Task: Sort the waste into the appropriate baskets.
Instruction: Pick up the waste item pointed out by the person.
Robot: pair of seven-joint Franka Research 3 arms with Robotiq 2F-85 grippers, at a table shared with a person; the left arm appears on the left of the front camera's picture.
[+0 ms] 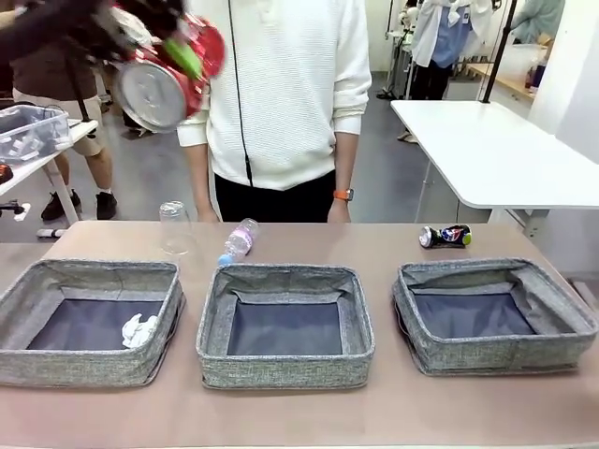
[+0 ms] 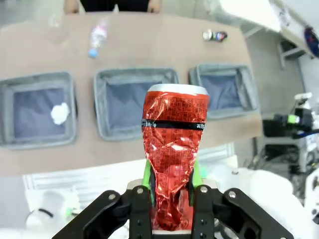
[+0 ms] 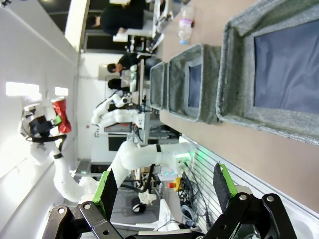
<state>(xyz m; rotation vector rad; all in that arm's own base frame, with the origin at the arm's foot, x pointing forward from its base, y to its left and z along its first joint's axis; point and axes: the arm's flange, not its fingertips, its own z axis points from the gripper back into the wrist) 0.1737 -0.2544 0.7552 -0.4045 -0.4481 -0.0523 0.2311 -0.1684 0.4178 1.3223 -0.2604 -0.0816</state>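
My left gripper (image 1: 173, 58) hangs high above the table's left side, shut on a crushed red can (image 1: 154, 89); the left wrist view shows that can (image 2: 174, 144) pinched low between the green pads (image 2: 146, 175). Three grey baskets sit in a row: left (image 1: 89, 367), middle (image 1: 281, 369), right (image 1: 496, 354). A white paper ball (image 1: 140, 330) lies in the left one. Behind them are a clear cup (image 1: 175, 227), a blue-capped bottle (image 1: 239, 239) and a dark-blue can (image 1: 445, 236). My right gripper (image 3: 167, 189) is open off the table's right end, beside the right basket (image 3: 224, 64).
A person in a white top (image 1: 281, 94) stands at the far edge, arms hanging down. A white table (image 1: 496, 150) stands at the back right. Bare tabletop (image 1: 299, 412) runs in front of the baskets.
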